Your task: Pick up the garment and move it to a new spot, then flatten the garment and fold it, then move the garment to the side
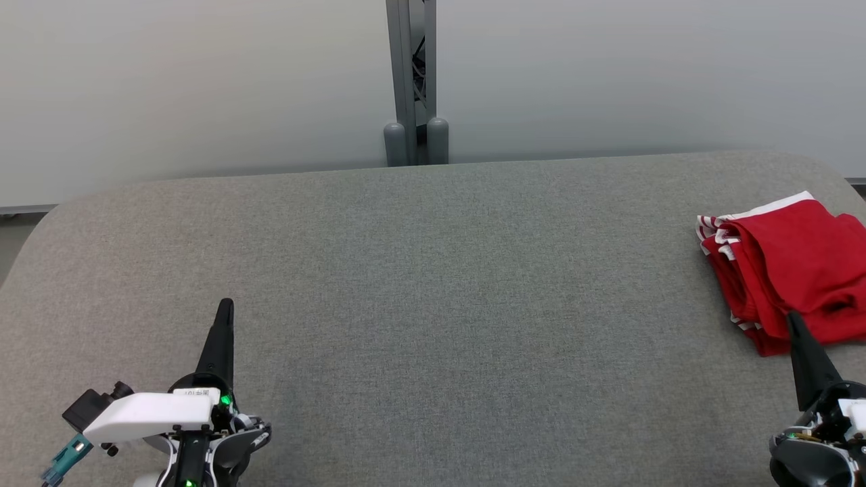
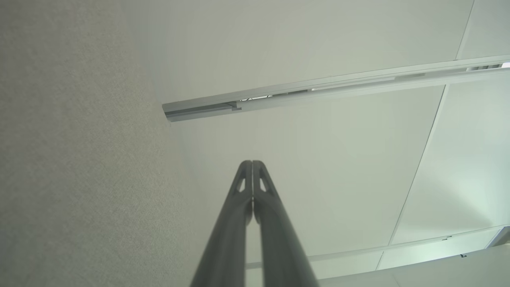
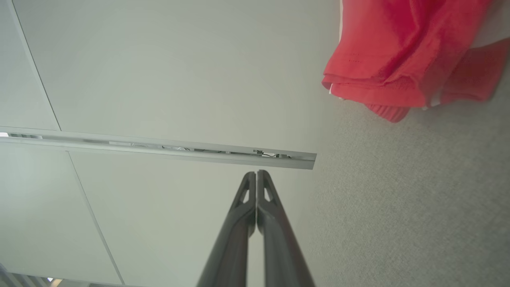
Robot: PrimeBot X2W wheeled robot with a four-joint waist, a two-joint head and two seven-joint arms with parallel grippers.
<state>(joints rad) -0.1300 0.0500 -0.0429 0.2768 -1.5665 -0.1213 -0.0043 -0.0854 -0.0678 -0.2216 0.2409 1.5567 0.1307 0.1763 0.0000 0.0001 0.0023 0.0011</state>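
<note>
The garment point(image 1: 791, 264) is lying on the bench's point(image 1: 433, 304) right side just beyond the right claw point(image 1: 792, 318), with the left claw point(image 1: 226, 306) sitting well away, both pinched shut and empty.

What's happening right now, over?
Left end effector shut, empty. Right end effector shut, empty. Red garment folded at right end of table. Nothing blocking.

So the left hand point(image 1: 226, 306) and right hand point(image 1: 793, 319) both have long dark grey fingers point(image 2: 243, 187) tapering to a point, small triangular cutout near each tip. Left wrist's got a white housing point(image 1: 145, 414) with a tiny printed label point(image 1: 196, 392), green LEDs point(image 1: 224, 400), black block point(image 1: 91, 408), teal plug point(image 1: 64, 456).
</note>
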